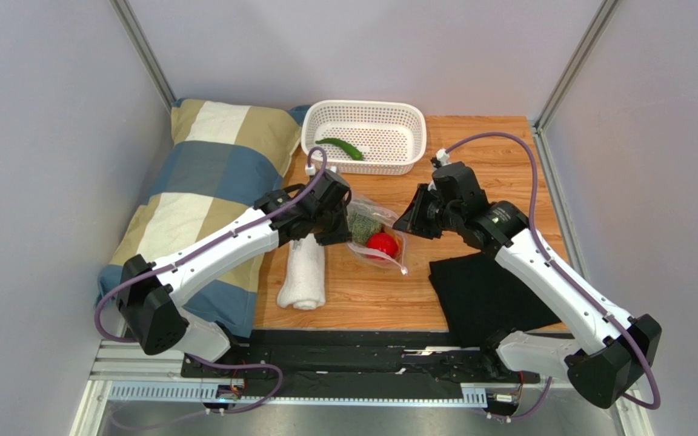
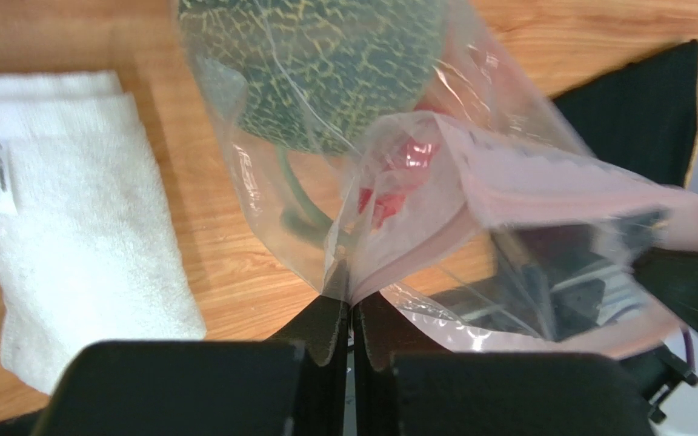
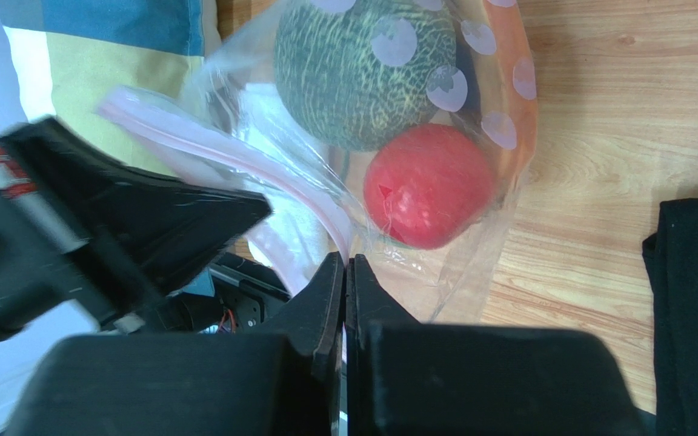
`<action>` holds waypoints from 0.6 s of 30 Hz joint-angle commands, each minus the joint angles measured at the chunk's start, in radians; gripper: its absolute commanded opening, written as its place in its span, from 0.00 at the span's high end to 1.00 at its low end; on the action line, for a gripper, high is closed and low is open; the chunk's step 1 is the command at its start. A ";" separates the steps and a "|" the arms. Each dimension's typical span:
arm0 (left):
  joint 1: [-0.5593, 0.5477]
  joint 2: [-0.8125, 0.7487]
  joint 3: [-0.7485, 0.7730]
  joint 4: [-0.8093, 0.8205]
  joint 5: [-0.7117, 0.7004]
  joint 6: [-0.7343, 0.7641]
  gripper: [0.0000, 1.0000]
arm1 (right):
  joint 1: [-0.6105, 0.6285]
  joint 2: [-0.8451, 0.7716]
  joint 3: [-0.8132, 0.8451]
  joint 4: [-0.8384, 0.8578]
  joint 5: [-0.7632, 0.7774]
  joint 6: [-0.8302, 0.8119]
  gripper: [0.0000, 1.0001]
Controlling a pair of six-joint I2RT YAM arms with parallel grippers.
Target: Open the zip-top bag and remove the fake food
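Observation:
The clear zip-top bag [image 1: 375,234] lies mid-table between my two grippers, its mouth pulled apart. Inside are the round bumpy green vegetable [image 3: 362,68] and the red tomato [image 3: 430,186]. My left gripper [image 2: 353,300] is shut on one lip of the bag [image 2: 471,173] by the pinkish zip strip. My right gripper [image 3: 345,263] is shut on the opposite lip. In the top view the left gripper [image 1: 342,234] is at the bag's left and the right gripper [image 1: 407,222] at its right. The slim green pepper [image 1: 341,148] lies in the white basket [image 1: 407,136]. The purple-and-orange piece is also inside the bag.
A rolled white towel [image 1: 303,272] lies just left of the bag. A black cloth [image 1: 489,295] lies at the front right. A checked pillow [image 1: 198,200] fills the left side. The basket stands at the back.

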 commanded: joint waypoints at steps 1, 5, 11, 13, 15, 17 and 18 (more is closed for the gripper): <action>-0.002 -0.019 0.182 -0.055 0.005 0.223 1.00 | -0.033 -0.043 0.011 -0.030 0.015 -0.024 1.00; -0.002 -0.036 0.306 -0.124 0.061 0.343 1.00 | -0.100 -0.020 0.043 -0.125 -0.119 -0.105 1.00; -0.004 0.051 0.372 -0.084 0.284 0.346 1.00 | -0.125 -0.033 0.074 -0.255 -0.113 -0.151 1.00; -0.002 0.120 0.388 -0.090 0.336 0.358 1.00 | -0.169 -0.047 -0.028 -0.219 -0.127 -0.164 1.00; -0.002 0.163 0.395 -0.074 0.392 0.377 1.00 | -0.202 -0.046 -0.090 -0.202 -0.130 -0.212 1.00; -0.002 0.219 0.431 -0.061 0.423 0.384 1.00 | -0.251 -0.034 -0.134 -0.211 -0.120 -0.243 1.00; -0.002 0.228 0.441 -0.049 0.433 0.383 1.00 | -0.263 -0.033 -0.137 -0.214 -0.114 -0.257 1.00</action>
